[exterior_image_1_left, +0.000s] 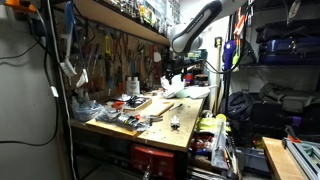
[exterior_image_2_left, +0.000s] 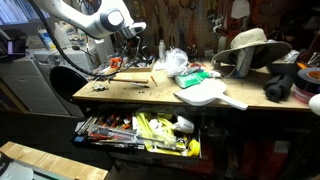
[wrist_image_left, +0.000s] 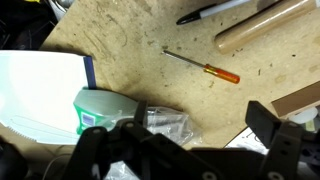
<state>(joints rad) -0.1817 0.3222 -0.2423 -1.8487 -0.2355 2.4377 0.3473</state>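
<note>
In an exterior view, the white robot arm reaches down over the cluttered wooden workbench (exterior_image_1_left: 185, 118). Its black two-finger gripper (exterior_image_1_left: 178, 72) hangs just above the back of the bench and points downward, probably to keep the wrist camera facing the surface.

In the other exterior view, the gripper (exterior_image_2_left: 133, 48) hovers over the left part of the bench (exterior_image_2_left: 130, 92), well apart from the pale wide-brimmed hat (exterior_image_2_left: 248, 45).

In the wrist view, the gripper (wrist_image_left: 190, 150) has its dark fingers (wrist_image_left: 280, 140) spread wide and grips nothing. A clear crinkled plastic packet (wrist_image_left: 168, 125) lies between them on the board, touching a green-and-white plastic container (wrist_image_left: 100, 108). Further off lie a thin orange-handled screwdriver (wrist_image_left: 205, 65), a round wooden dowel (wrist_image_left: 265, 25) and a black pen (wrist_image_left: 215, 10), all flat on the board.
</note>
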